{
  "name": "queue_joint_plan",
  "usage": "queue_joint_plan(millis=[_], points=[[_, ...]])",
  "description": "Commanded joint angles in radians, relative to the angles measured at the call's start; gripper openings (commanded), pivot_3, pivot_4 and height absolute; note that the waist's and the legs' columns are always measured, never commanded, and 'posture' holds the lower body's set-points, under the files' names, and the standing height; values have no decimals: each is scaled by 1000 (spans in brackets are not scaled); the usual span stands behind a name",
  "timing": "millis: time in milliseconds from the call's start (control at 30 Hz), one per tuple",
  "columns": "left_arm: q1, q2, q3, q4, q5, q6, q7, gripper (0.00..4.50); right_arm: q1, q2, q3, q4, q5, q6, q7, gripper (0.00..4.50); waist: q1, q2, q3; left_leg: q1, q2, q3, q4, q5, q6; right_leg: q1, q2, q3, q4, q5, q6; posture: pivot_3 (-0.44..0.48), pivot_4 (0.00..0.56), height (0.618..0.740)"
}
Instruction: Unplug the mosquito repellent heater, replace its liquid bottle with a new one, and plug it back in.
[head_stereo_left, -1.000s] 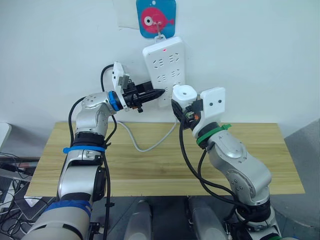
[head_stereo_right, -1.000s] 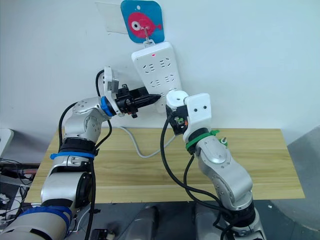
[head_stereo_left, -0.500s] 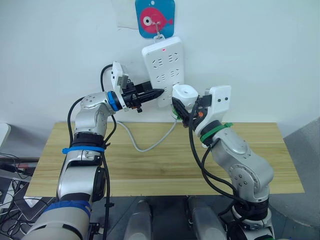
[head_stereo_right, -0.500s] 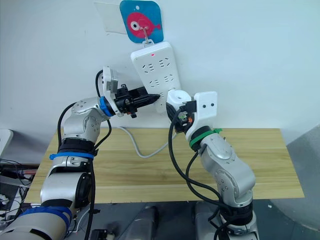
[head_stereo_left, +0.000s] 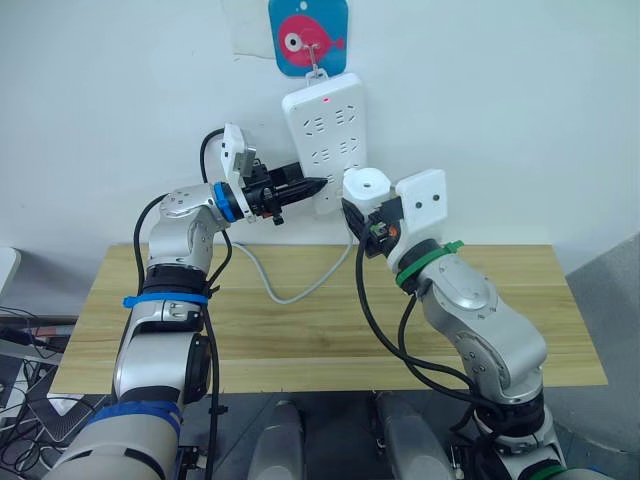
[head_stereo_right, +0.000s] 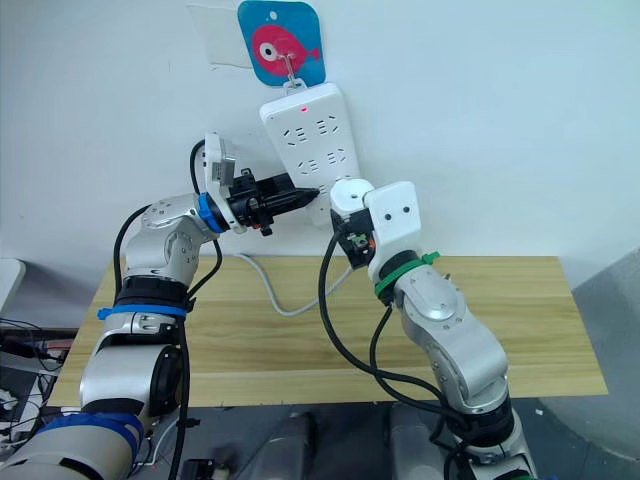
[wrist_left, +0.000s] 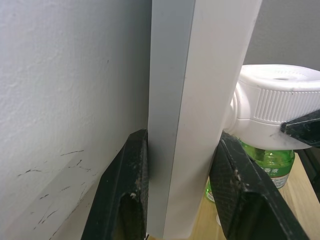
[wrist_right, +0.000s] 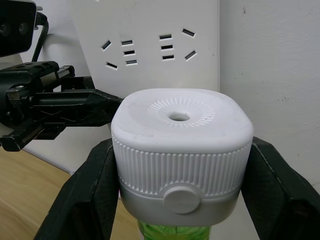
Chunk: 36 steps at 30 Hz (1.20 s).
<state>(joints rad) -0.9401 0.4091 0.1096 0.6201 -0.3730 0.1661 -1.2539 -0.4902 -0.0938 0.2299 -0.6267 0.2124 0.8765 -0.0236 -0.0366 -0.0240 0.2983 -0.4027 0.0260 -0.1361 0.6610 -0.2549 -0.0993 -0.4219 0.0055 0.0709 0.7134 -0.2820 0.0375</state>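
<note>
The right pincer (wrist_right: 180, 200) pinches the mosquito repellent heater (wrist_right: 181, 156) upright, vent at twelve o'clock, just beside the wall-hung power strip (head_stereo_left: 325, 140) at its nine o'clock, whose lower edge the left pincer (wrist_left: 180, 185) clamps steady.

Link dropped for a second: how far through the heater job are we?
The mosquito repellent heater, a green bottle under it, is clamped in the right gripper beside the power strip. The left gripper pinches the strip's edge, steadying it. Whether this bottle is the new one isn't visible; plugging in remains.
</note>
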Motion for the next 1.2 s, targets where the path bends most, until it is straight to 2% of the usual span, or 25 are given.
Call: queue_joint_plan(millis=[33, 233, 733, 1000, 1200], points=[[-13, -32, -21, -79, -40, 6, -46, 1312, -71, 37, -49, 59, -59, -26, -55, 2935, -2, 0, 0, 0, 0, 0, 0, 0, 0, 0, 0, 0, 0, 0, 0, 91, 261, 740], [-8, -35, -19, -87, -40, 12, -47, 1312, -88, 40, 1, 112, -107, -78, -47, 2935, -11, 0, 0, 1, 1, 0, 0, 1, 0, 0, 1, 0, 0, 1, 0, 94, 259, 740], [9, -22, -18, -120, -48, 26, -42, 1312, -60, 98, 33, 154, -169, -168, -42, 2935, -18, 0, 0, 2, 5, -2, -2, 6, 2, -1, 6, 0, 1, 4, 1, 112, 245, 740], [5, -19, -15, -97, -35, 7, -33, 1312, -2, 91, 23, 54, -129, -113, -2, 2935, -14, 0, 0, 1, 5, -2, -4, 6, 2, -1, 6, 0, 0, 4, 1, 112, 250, 740], [-1, -21, -10, -81, -31, 3, -25, 1312, 61, 80, 31, -46, -126, -81, 5, 2935, 3, 0, 0, 1, 4, -2, -17, 11, -6, -2, 4, 0, -9, 4, 1, 108, 257, 740]])
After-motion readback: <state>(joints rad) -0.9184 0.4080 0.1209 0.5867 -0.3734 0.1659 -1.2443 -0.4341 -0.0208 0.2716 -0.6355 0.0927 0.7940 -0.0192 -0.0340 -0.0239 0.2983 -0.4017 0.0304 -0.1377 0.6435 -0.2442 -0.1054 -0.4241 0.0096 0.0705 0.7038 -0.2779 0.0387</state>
